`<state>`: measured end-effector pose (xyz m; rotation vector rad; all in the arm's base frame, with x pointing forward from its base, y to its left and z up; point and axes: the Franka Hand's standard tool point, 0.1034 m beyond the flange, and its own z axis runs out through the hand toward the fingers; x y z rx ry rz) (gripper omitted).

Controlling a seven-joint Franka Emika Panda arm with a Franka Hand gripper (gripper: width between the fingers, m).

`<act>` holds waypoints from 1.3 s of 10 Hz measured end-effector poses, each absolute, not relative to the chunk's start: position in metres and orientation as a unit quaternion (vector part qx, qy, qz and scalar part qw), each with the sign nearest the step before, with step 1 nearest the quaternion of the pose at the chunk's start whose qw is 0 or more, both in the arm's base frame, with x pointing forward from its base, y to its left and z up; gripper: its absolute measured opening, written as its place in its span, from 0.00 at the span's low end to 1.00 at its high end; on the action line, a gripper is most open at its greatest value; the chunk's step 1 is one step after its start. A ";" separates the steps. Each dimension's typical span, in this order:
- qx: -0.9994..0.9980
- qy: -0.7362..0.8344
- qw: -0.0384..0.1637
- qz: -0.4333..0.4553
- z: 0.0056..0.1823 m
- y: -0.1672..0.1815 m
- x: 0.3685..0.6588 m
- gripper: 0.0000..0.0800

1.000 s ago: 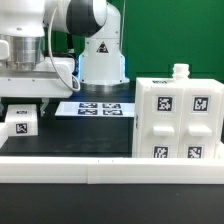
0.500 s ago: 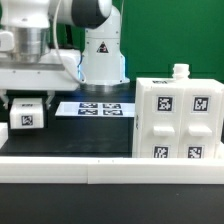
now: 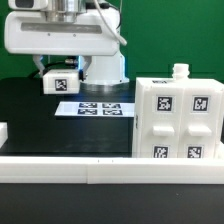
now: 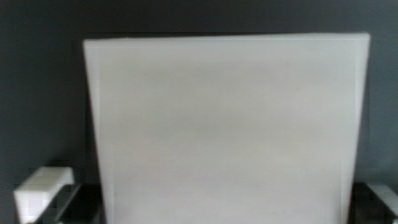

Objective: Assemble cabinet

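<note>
The cabinet (image 3: 180, 122) is a large white box with black-and-white tags on its front panels and a small knob on top. It stands on the black table at the exterior view's right. My gripper (image 3: 57, 74) is shut on a small white tagged block (image 3: 58, 86) and holds it in the air above the table, to the exterior view's left of the cabinet and well apart from it. In the wrist view the block (image 4: 217, 125) fills the space between my dark fingers (image 4: 39, 196).
The marker board (image 3: 95, 108) lies flat on the table under and just right of the held block. A white rail (image 3: 110, 172) runs along the table's front edge. A small white piece (image 3: 3, 131) shows at the left edge. The robot base (image 3: 100, 62) stands behind.
My gripper has risen from table level at the exterior view's left and moved rightward, carrying the small white tagged block up with it. The cabinet has not moved.
</note>
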<state>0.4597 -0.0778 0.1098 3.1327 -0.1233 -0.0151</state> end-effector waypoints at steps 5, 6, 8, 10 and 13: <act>1.000 -0.015 0.004 -0.005 0.109 -0.065 0.468 0.71; 1.000 -0.015 0.005 -0.005 0.110 -0.064 0.468 0.71; 0.999 -0.042 0.004 -0.005 0.122 -0.042 0.471 0.71; 0.997 -0.080 0.003 -0.008 0.136 -0.004 0.482 0.71; 0.992 -0.120 0.005 -0.024 0.164 0.036 0.513 0.71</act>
